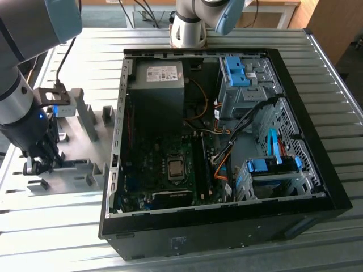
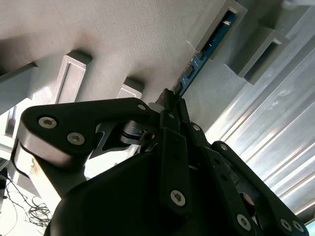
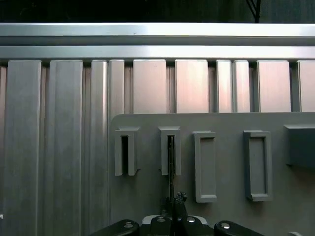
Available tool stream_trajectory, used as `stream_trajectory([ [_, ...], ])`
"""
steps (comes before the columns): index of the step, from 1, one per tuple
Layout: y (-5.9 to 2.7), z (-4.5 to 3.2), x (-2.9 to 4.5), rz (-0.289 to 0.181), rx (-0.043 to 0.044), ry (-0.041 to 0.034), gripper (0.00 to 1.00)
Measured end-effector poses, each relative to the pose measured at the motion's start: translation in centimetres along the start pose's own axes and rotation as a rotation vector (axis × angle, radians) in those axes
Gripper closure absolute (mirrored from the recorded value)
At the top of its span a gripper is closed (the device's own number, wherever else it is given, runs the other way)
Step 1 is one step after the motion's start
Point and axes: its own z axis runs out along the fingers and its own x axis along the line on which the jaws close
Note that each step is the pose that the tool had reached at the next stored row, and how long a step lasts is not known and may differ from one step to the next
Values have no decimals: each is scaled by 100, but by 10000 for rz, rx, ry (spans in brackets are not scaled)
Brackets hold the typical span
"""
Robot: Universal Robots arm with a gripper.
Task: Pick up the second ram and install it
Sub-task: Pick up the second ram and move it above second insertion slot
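The second ram (image 2: 202,58) is a thin blue stick standing on edge in a slot of the grey holder block (image 2: 123,39). In the first wrist view the ram (image 3: 171,164) shows edge-on as a dark line running from its slot down to my gripper (image 3: 173,202). My gripper (image 2: 170,96) has its black fingers drawn together on the near end of the stick. In the exterior view my gripper (image 1: 37,165) is low over the holder block (image 1: 76,170), at the exterior view's left of the open computer case (image 1: 317,187).
The case lies open with its motherboard (image 1: 164,170), dark memory slots (image 1: 198,164), power supply (image 1: 159,76), orange and black cables and blue drive-bay clips (image 1: 272,164). The holder block (image 3: 226,162) has several other rectangular pockets. Everything rests on a ribbed aluminium table (image 1: 68,221).
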Motion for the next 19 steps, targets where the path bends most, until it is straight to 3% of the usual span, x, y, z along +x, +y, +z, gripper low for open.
stream_trajectory([
  [7, 1, -71, -2, 1, 0, 0, 86],
  [19, 2, -96, -3, 1, -1, 1, 86],
])
